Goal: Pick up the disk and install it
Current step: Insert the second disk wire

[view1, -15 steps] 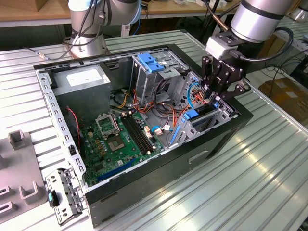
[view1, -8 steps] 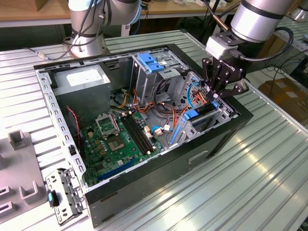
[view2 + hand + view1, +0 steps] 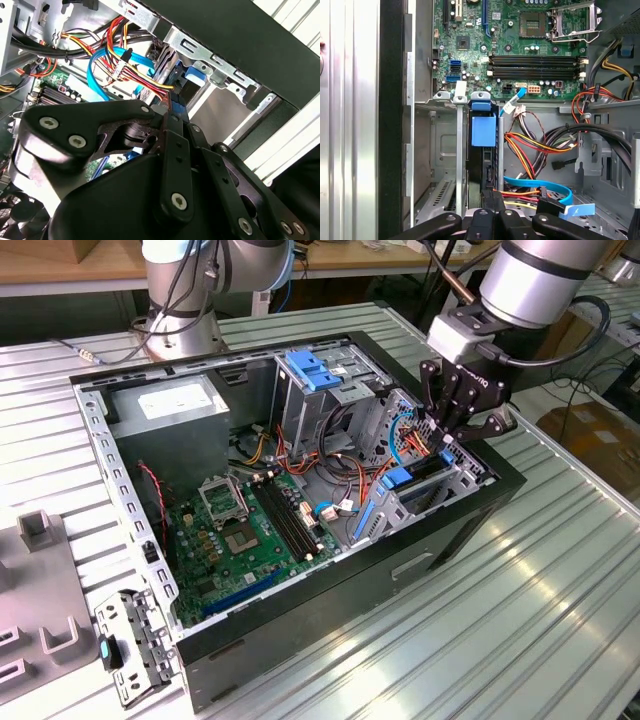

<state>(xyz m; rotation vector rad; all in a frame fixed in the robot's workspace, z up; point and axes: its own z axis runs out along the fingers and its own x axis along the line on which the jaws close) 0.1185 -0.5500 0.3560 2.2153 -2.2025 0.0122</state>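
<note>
The disk [image 3: 424,469] stands on edge inside the metal drive bay [image 3: 470,472] at the open computer case's corner, on the exterior view's right. In the first wrist view the disk [image 3: 487,167] is a dark slab in a bay slot with a blue rail tab [image 3: 483,131] on it. My gripper [image 3: 447,440] hangs straight over that slot. Its black fingers are shut together, and the tips [image 3: 492,194] rest at the disk's outer end. In the second wrist view my gripper [image 3: 167,107] points at the blue rail [image 3: 192,82]. I see nothing between the fingers.
The case [image 3: 300,640] lies open on a ribbed metal table. Inside are a grey power-supply box [image 3: 170,405], the green motherboard [image 3: 240,530], a cage with a blue latch [image 3: 310,370] and bundled cables [image 3: 120,65] beside the bay. Grey fixtures [image 3: 40,530] and a loose bracket [image 3: 135,645] lie at the exterior view's left.
</note>
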